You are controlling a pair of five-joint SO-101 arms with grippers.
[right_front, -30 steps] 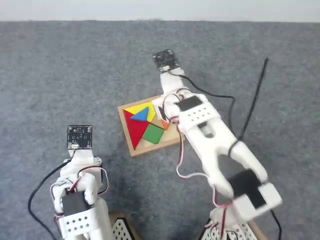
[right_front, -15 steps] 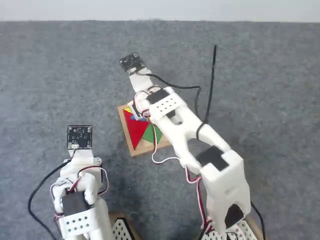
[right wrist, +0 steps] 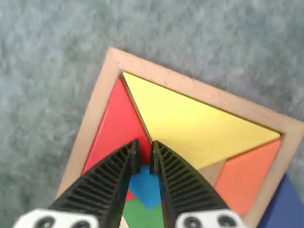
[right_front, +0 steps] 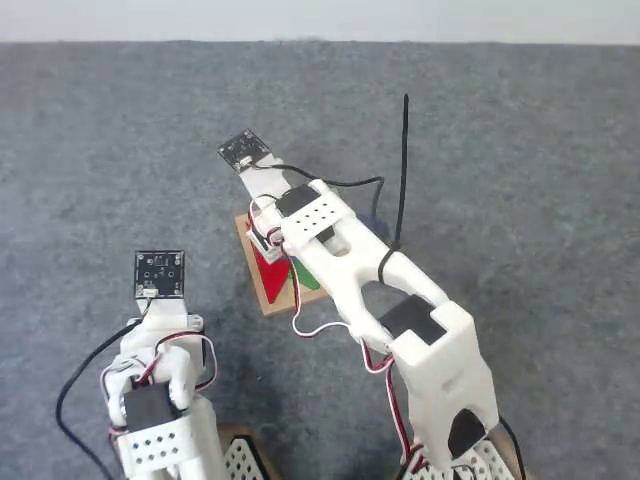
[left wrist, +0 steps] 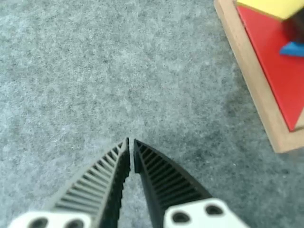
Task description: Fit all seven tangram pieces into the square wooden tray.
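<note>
Right arm extended, right tool barely parted; left tool closed.

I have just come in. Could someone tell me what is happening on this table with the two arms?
The right arm is stretched over the square wooden tray. Its hand is above the seam between the red triangle and the yellow triangle, fingers a little apart, holding nothing. A blue piece, a green piece and an orange piece also lie in the tray. The left hand is shut and empty over the grey carpet, apart from the tray.
</note>
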